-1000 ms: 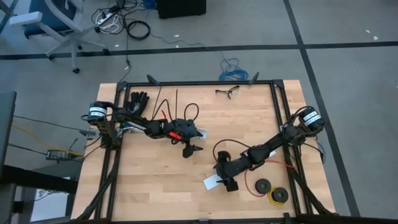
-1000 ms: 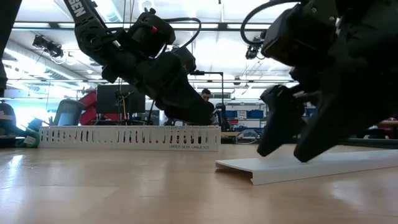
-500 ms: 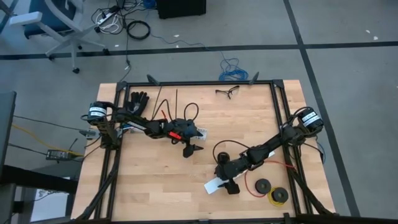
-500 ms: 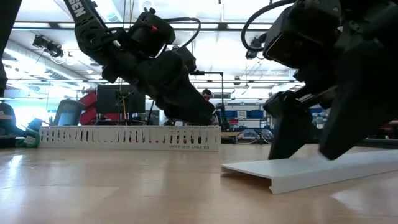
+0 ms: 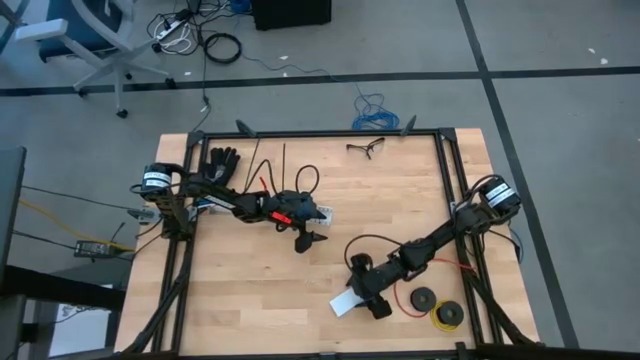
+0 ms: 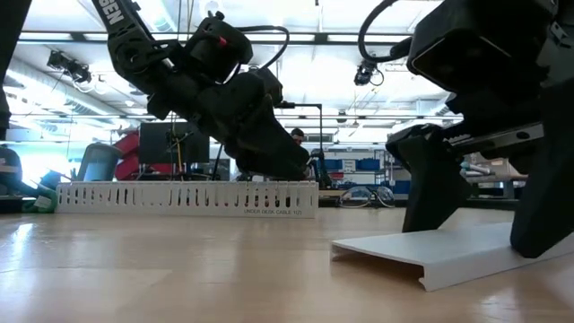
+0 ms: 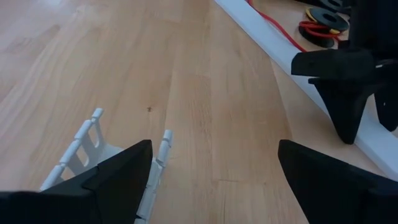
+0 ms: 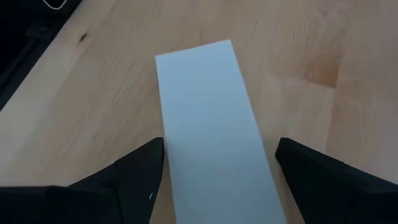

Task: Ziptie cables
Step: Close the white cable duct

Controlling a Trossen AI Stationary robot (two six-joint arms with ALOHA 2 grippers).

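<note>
Hovering low over mid-table with left gripper (image 5: 308, 240), fingers spread fully, nothing between them but bare table (image 7: 186, 74); end of white slotted channel (image 7: 87, 146) just beside one finger. Straddling flat white cover strip (image 8: 205, 93) with right gripper (image 5: 372, 300) near front right of table, fingers wide apart, one on each side of strip, no clamp visible, tips down at strip level in low view. Lying flat on wood, near end of strip (image 5: 343, 303) poking out past right gripper toward left arm. Sitting just right of right gripper: two black spools (image 5: 436, 306) with red wire. Resting at back edge: safety glasses (image 5: 365, 148); black glove (image 5: 222, 160) at back left by left arm. Cables plainly visible: red wire on table by spools, just right of right gripper, and black cords looping over both arms.
</note>
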